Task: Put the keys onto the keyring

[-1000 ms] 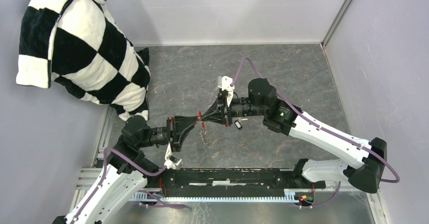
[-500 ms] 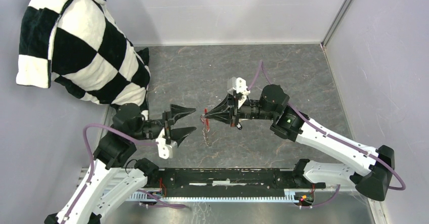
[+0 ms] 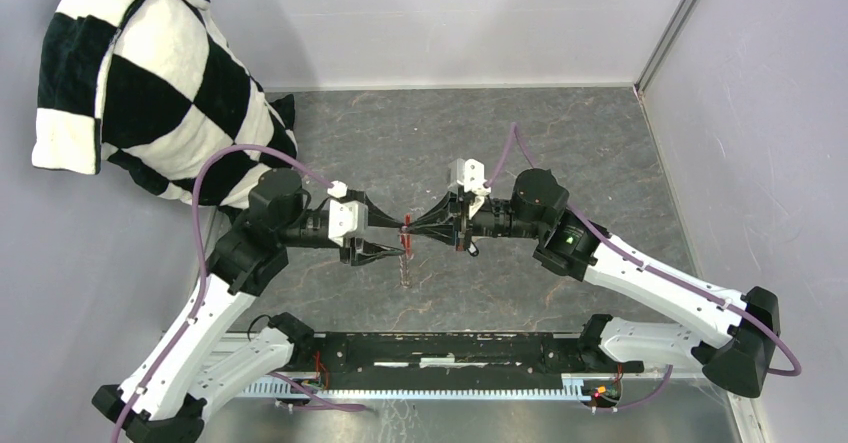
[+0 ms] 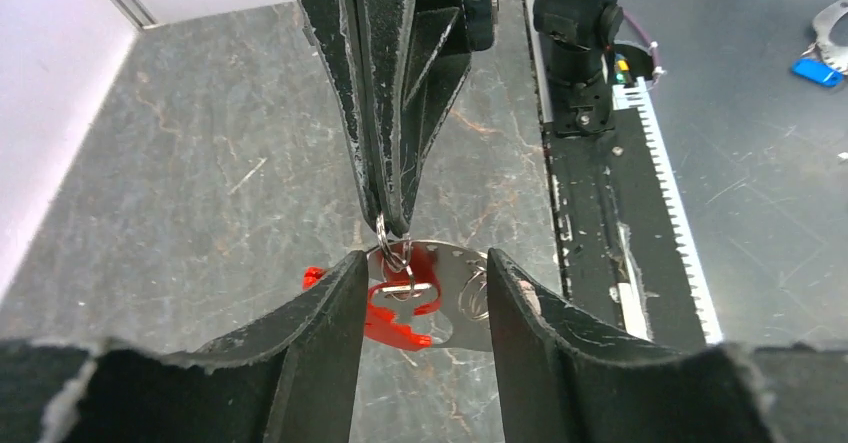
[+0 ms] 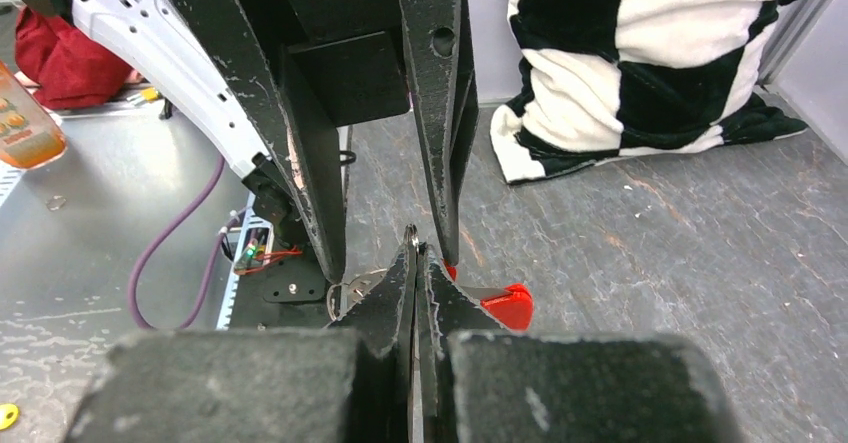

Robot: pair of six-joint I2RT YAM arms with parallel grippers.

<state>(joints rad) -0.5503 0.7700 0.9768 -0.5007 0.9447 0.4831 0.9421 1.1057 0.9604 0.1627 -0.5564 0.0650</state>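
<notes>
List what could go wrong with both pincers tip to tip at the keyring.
1. The right pincer grips the keyring only at its very tips; a nudge could twist it free.
2. The left pincer stands open astride the hanging red fob; closing here may clamp the fob, not the ring.
3. Both pincers' fingers sit close together and might collide.

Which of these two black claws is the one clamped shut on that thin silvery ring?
The black right gripper: its fingers are pressed together on the thin silvery keyring. The left gripper has its fingers apart.
</notes>
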